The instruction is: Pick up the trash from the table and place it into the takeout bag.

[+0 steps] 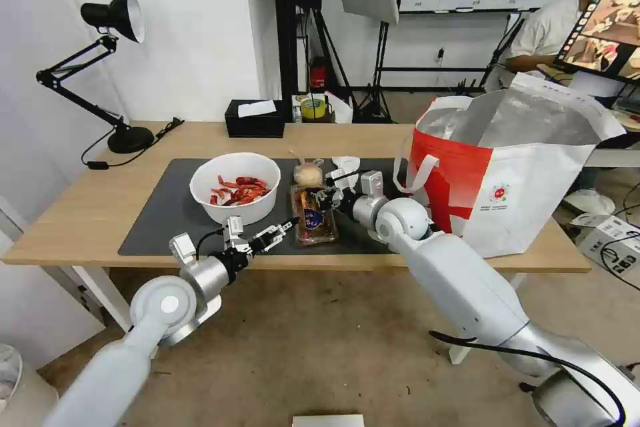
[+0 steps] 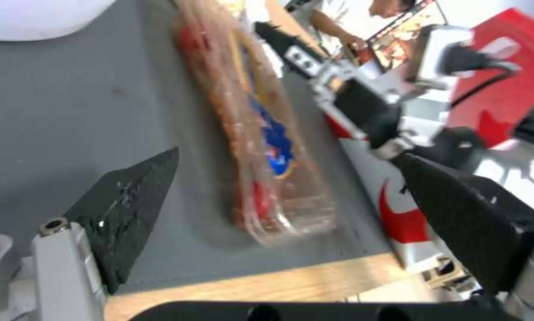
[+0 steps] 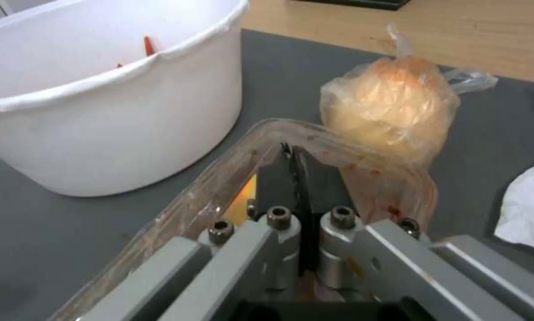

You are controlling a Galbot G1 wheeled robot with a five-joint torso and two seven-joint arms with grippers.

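The right end effector (image 1: pixel 325 197) reaches over the dark grey mat (image 1: pixel 167 203) on the table (image 1: pixel 80 213), its fingers (image 3: pixel 296 178) pressed together just short of the far rim of the clear plastic tray (image 1: pixel 313 217) — the wrist view shows the tray's edge beyond them. The tray lies on the mat between the white bowl of crayfish shells (image 1: pixel 235 187) and the takeout bag (image 1: pixel 507 173), which stands at the table's right end. Just behind the tray sits the small beige-filled plastic bag (image 1: pixel 308 175), with crumpled white tissue (image 1: pixel 345 165) beside it. The left end effector (image 1: pixel 285 227) hovers near the tray's front left corner, fingers (image 2: pixel 124 209) spread apart — holding nothing.
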